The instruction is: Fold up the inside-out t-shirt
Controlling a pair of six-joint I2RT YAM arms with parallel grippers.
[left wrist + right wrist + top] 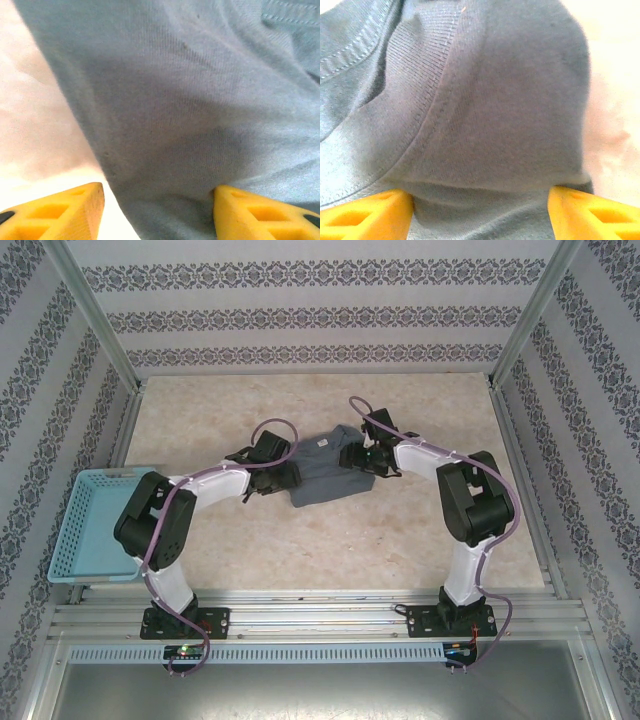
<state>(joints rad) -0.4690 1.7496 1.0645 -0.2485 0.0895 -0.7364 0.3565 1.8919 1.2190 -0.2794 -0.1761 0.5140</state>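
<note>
The inside-out t-shirt lies mostly flat, a partly folded blue-grey cloth at the middle of the table, with a small pale label near its far edge. My left gripper is at the shirt's left end. In the left wrist view it is open: one yellow finger is over bare table and the other rests against the cloth. My right gripper is at the right end. It is open, straddling a fold beside the ribbed collar.
A light-blue mesh basket sits at the table's left edge, beside the left arm's elbow. Metal frame posts and patterned walls enclose the beige table. Bare tabletop lies in front of and behind the shirt.
</note>
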